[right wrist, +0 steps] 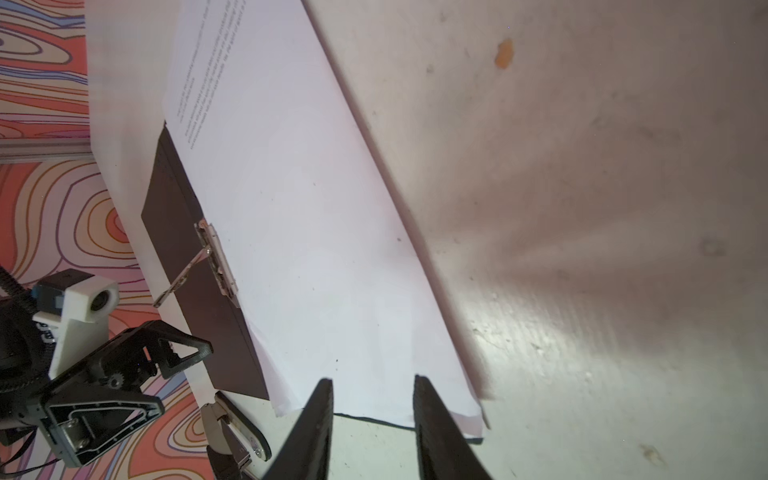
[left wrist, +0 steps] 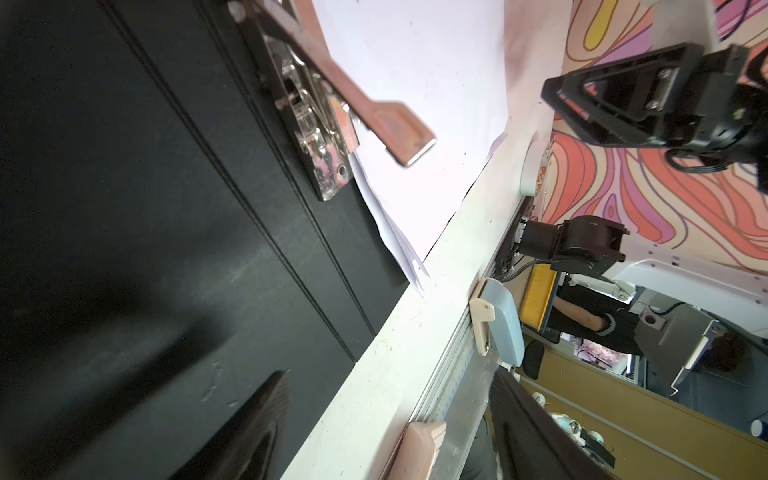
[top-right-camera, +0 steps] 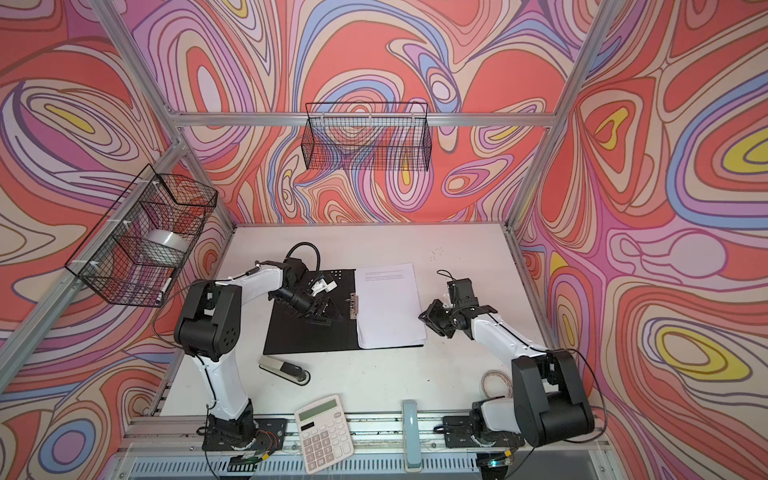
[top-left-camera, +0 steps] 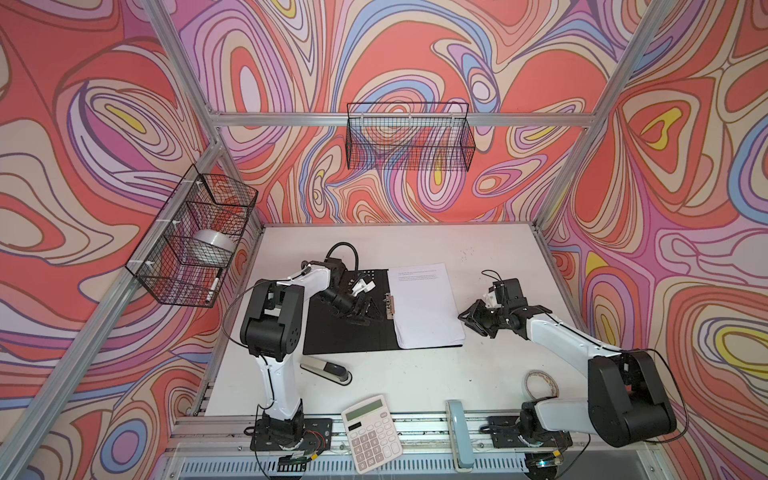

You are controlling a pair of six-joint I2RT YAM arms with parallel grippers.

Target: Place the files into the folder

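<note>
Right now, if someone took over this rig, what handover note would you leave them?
Left tool: open, empty, above the folder, over its left inner cover near the spine clip.
Right tool: open, empty, beside the right edge of the files.
The files lie stacked on the open folder's right half, against the clip.
Done: files in place.
Left: the clip lever looks raised, so probably press it down, then close the cover.

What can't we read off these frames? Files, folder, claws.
- Print on the files: too small in both top views, smeared and oblique in the right wrist view.
- Sheet count: only a fanned corner shows, left wrist view.
- Outer face of the folder: turned down, unseen in every view.
- Left claw tips: black on black in top views; blurred and cut off in left wrist view.
</note>
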